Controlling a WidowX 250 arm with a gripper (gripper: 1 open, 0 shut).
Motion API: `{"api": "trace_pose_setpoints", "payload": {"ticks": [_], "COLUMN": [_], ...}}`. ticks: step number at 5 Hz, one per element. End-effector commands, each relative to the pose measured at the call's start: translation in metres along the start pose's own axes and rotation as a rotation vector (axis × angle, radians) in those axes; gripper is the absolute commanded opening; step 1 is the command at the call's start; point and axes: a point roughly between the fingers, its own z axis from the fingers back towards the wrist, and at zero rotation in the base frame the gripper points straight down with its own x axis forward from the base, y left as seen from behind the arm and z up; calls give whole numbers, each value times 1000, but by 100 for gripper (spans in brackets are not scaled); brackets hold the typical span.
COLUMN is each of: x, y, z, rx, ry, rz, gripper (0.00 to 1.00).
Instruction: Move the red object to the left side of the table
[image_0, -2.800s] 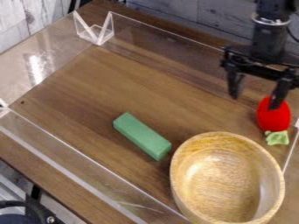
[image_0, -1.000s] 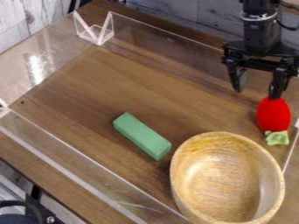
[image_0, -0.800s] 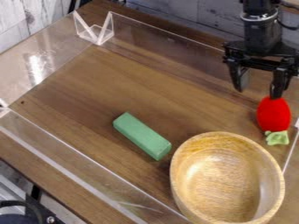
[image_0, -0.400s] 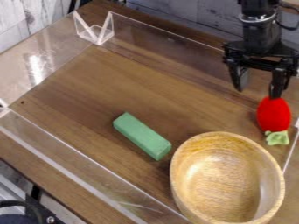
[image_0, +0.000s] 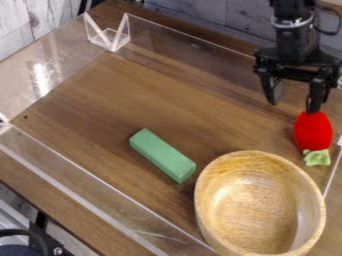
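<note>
The red object (image_0: 314, 130) is a small rounded toy with a light green leafy end (image_0: 318, 157), lying at the right edge of the table (image_0: 120, 95) just above the wooden bowl. My gripper (image_0: 295, 98) hangs over the table to the upper left of it, black fingers spread and open, nothing between them. Its right fingertip sits just above the toy's top, and I cannot tell whether it touches.
A large wooden bowl (image_0: 259, 206) fills the front right corner. A flat green rectangular block (image_0: 162, 155) lies in the middle front. Low clear acrylic walls (image_0: 80, 195) ring the tabletop, with a clear bracket (image_0: 107, 31) at the back left.
Since the oldest frame the gripper shifted slightly left and off the red object's top. Over the last second it has barely moved. The toy, block and bowl stay put.
</note>
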Motion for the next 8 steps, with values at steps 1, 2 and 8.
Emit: {"api": "trace_pose_setpoints", "payload": {"ticks": [1,2,8], "x": [6,5,5], "y": [-6,-6,-6], "z": [1,-12,63], "rx": [-8,-9,-24], "ry": [-28,-11,-108], "rz": [-19,-15,13], "gripper": [100,100,0]}}
